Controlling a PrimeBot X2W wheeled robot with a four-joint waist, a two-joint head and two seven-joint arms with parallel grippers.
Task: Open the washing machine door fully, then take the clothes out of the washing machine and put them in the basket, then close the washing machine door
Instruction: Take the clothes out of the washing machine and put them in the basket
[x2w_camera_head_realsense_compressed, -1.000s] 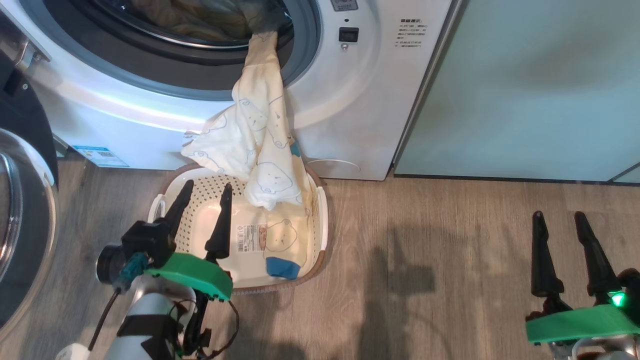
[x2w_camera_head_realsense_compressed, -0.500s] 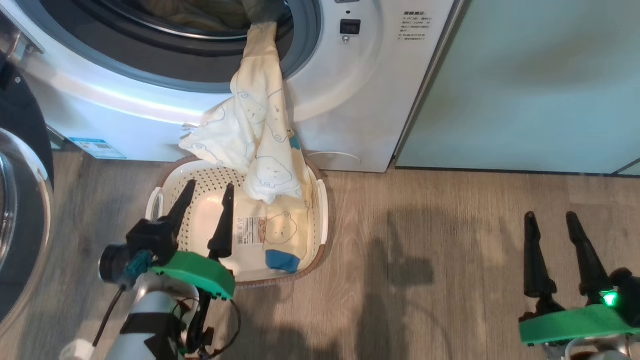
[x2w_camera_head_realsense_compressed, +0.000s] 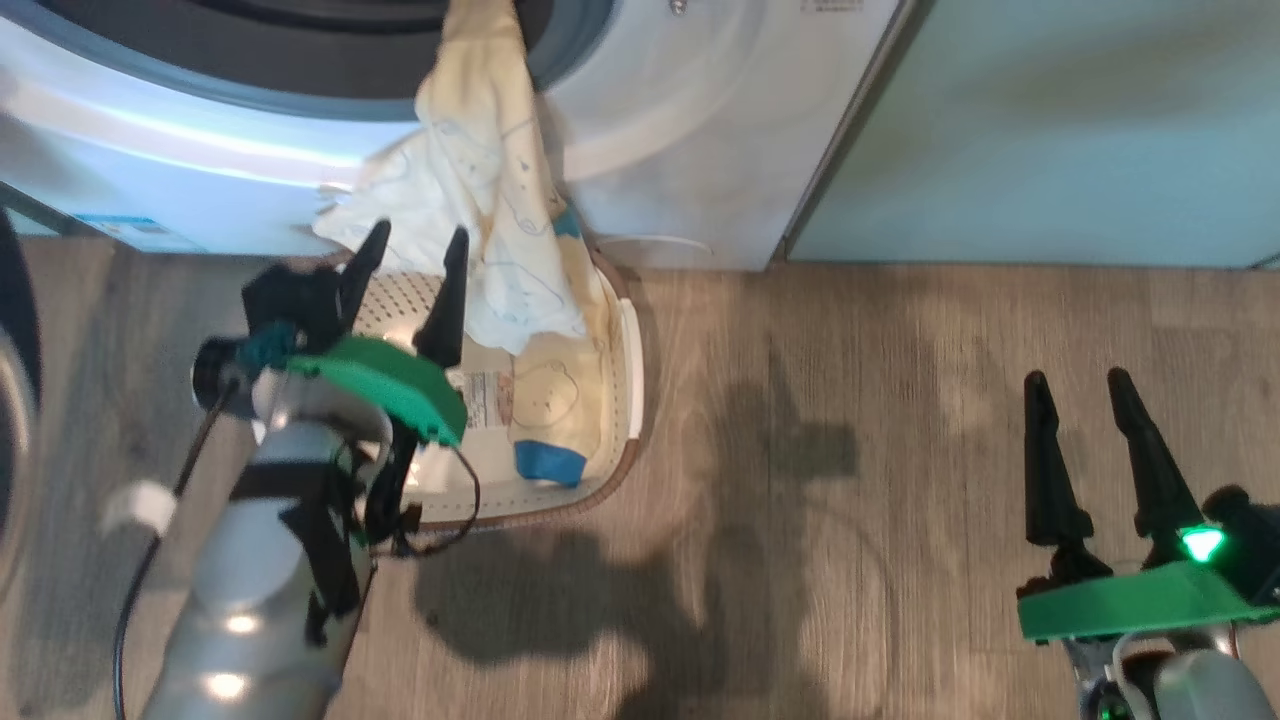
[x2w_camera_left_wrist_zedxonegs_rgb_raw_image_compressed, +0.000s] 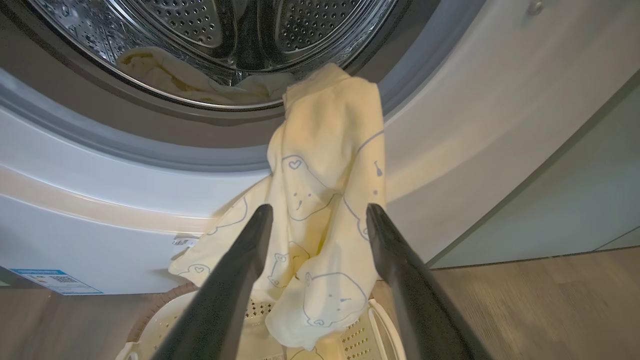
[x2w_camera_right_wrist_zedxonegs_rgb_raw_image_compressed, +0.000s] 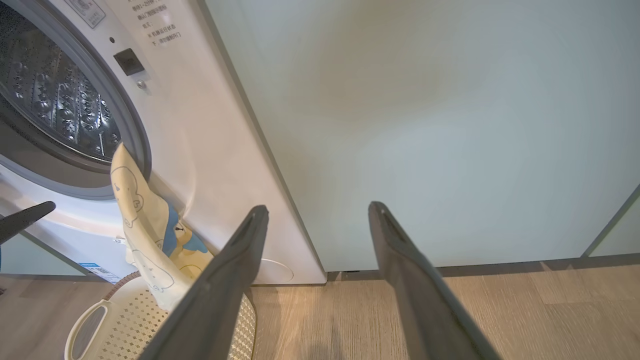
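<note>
The yellow clothes (x2w_camera_head_realsense_compressed: 490, 200) hung from the washing machine (x2w_camera_head_realsense_compressed: 700, 130) into the basket (x2w_camera_head_realsense_compressed: 632, 350). The left fingers (x2w_camera_head_realsense_compressed: 445, 300) were apart near them. The right fingers (x2w_camera_head_realsense_compressed: 1042, 470) were apart too.

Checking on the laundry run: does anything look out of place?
Yes. A pale yellow garment hangs out of the washing machine, draped down its front with its lower end in the basket, only half unloaded.
</note>
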